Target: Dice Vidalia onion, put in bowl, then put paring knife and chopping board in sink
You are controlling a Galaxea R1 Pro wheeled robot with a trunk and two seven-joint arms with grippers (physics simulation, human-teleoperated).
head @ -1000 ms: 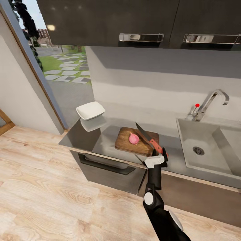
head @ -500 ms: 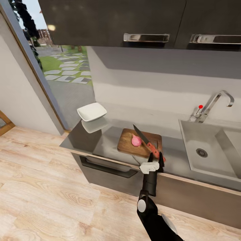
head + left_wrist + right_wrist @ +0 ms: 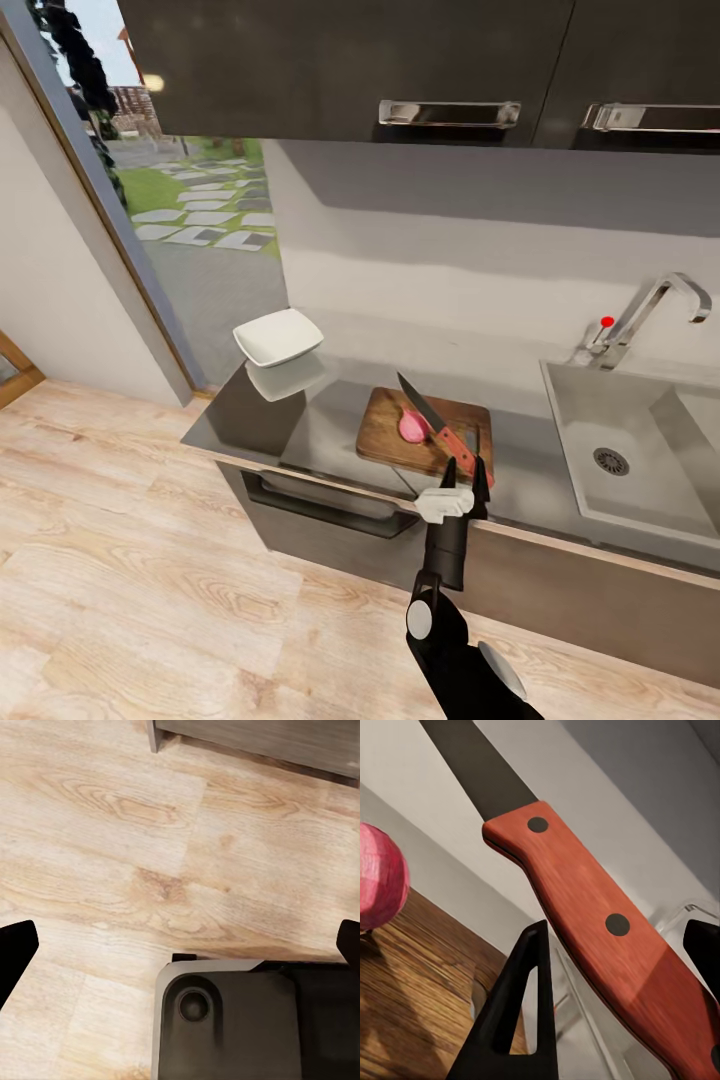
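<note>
Right tool [image 3: 466,470] clamps paring knife [image 3: 432,419] over onion [image 3: 412,426] on chopping board [image 3: 400,440]; bowl [image 3: 279,336] well apart.

the sink [image 3: 640,440] runs off the head view's right edge; the paring knife [image 3: 585,907] blade tip is in full view.
</note>
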